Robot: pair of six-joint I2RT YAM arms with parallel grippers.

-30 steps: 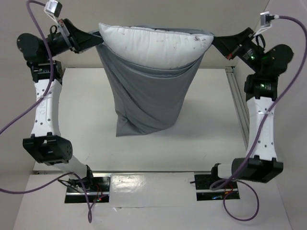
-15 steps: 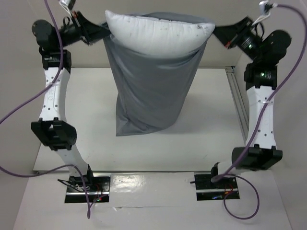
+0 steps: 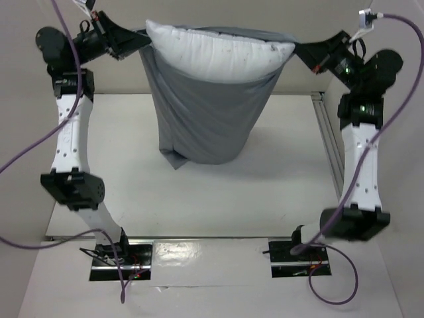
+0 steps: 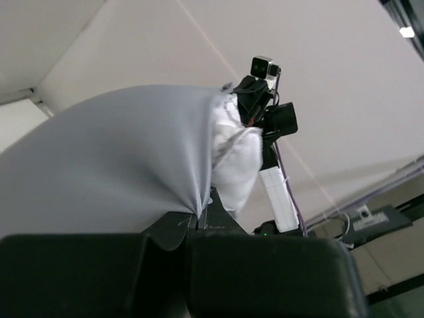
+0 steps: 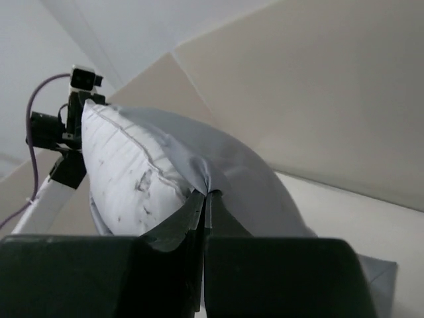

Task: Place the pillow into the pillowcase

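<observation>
Hanging wrinkly grey pillowcase (image 3: 205,122), plump white pillow (image 3: 218,56) protruding

No text, label or number can be read in any view.
The pillow (image 3: 218,56), upper centre of the top view, carries only scattered dark specks, not letters. The pillowcase (image 3: 205,119) under it is plain grey. The white camera block (image 3: 366,17) at upper right is too small to show any print.
</observation>
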